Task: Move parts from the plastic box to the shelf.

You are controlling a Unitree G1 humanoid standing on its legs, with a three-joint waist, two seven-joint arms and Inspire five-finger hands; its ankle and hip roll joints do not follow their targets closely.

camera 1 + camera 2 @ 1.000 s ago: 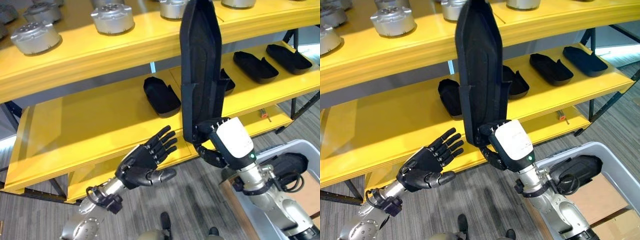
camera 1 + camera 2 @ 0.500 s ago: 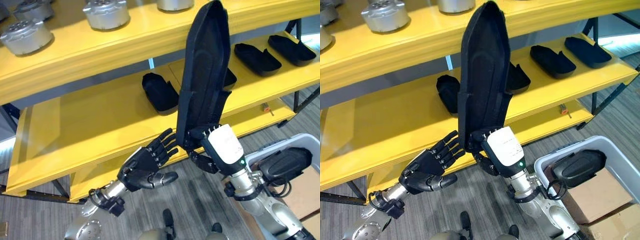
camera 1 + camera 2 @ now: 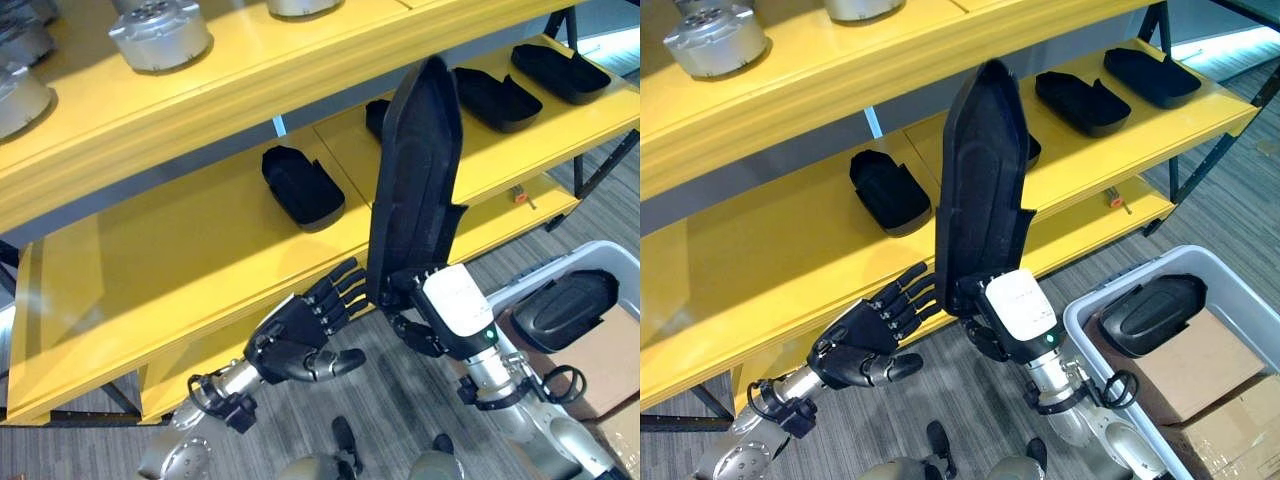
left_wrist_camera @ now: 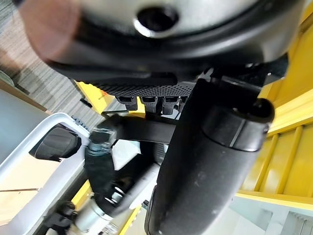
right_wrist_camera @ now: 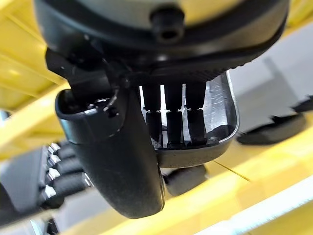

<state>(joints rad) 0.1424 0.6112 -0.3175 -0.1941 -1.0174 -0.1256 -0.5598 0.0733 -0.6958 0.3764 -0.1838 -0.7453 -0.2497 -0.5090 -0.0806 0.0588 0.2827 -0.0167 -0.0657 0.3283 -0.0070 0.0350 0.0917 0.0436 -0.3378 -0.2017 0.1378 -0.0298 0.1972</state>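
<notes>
Right robot hand (image 3: 425,300) clamps upright black part (image 3: 415,180); left robot hand (image 3: 300,335) spread beside shelf edge (image 3: 200,310)

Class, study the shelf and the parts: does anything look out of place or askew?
Only a small orange-handled tool lying on the shelf below the black parts looks out of place. The long black part stands upright because the right hand holds it.

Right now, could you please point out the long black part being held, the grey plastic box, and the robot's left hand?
Long black part (image 3: 415,180), left eye view, middle of its upright body.
Plastic box (image 3: 1080,322), right eye view, near left rim.
Left hand (image 3: 285,345), left eye view, back of the hand.
</notes>
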